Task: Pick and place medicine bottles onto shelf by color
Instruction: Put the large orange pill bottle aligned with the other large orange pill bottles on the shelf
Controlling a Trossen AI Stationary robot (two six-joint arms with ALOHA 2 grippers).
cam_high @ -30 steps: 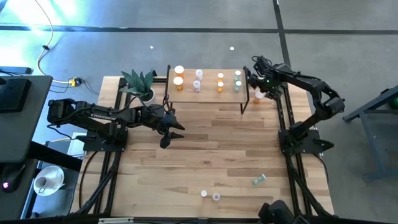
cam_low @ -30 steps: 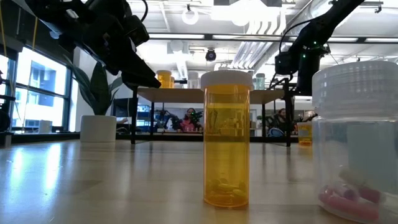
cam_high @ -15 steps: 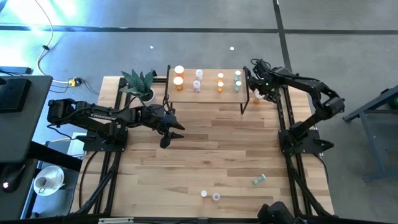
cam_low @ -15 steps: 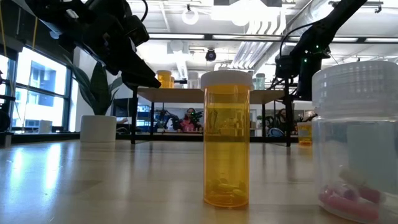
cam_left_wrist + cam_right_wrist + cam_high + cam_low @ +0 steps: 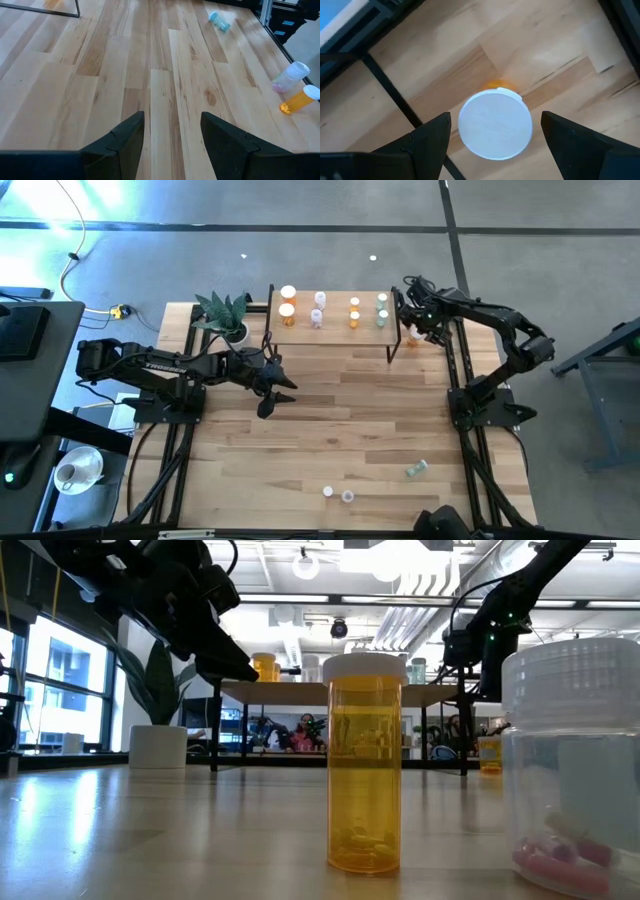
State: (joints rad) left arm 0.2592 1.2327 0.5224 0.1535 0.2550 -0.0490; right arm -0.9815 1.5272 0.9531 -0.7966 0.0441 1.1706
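The shelf (image 5: 335, 320) stands at the table's far side on thin black legs. Several bottles stand on it: orange (image 5: 287, 302), white (image 5: 318, 310), small orange (image 5: 354, 313) and pale green (image 5: 382, 310). My right gripper (image 5: 495, 120) hangs open over an orange bottle with a white cap (image 5: 495, 131) that stands on the table by the shelf's right end. Its fingers stand on either side of the cap, apart from it. My left gripper (image 5: 275, 395) is open and empty over the table's middle left.
Three bottles wait near the front edge: a standing orange one (image 5: 364, 765), a clear one (image 5: 575, 770) and a pale green one lying on its side (image 5: 417, 469). A potted plant (image 5: 225, 315) stands left of the shelf. Bare tabletop lies between the arms.
My right gripper has come down a little over the orange bottle beside the shelf's right end.
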